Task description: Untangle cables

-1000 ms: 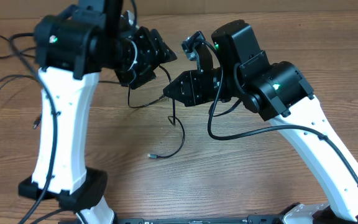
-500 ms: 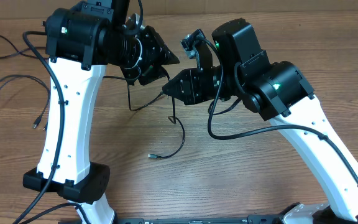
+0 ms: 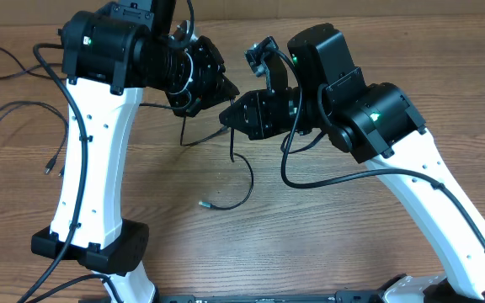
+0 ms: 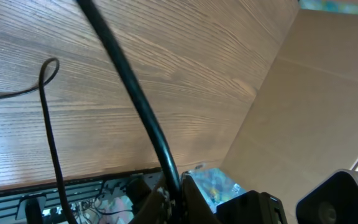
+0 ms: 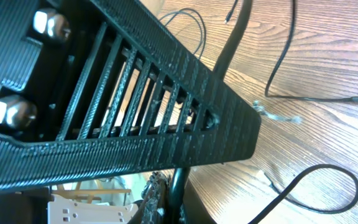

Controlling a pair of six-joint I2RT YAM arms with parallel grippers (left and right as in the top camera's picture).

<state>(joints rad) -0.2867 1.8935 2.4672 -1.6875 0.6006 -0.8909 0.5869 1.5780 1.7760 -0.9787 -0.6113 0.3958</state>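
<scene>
Mid-untangle here. Both my jaws sat together over the middle of the desk (image 3: 327, 244), toward its far edge, tips almost touching. The left jaws were pinched on a thin black cable (image 3: 251, 181); in the left wrist view the cord (image 4: 138, 102) ran straight down into them. The right jaws were shut too, and as far as I could tell they had the same cord (image 5: 232, 37). Below the grip the cable hung down, curled into a loose loop on the wood and ended in a small plug (image 3: 205, 204) nearer the front edge.

More cables (image 3: 19, 105) lay well apart at the left edge. I'd say the step was separating this one strand. The next move probably called for opening the right jaws so the cord stayed in the left ones.
</scene>
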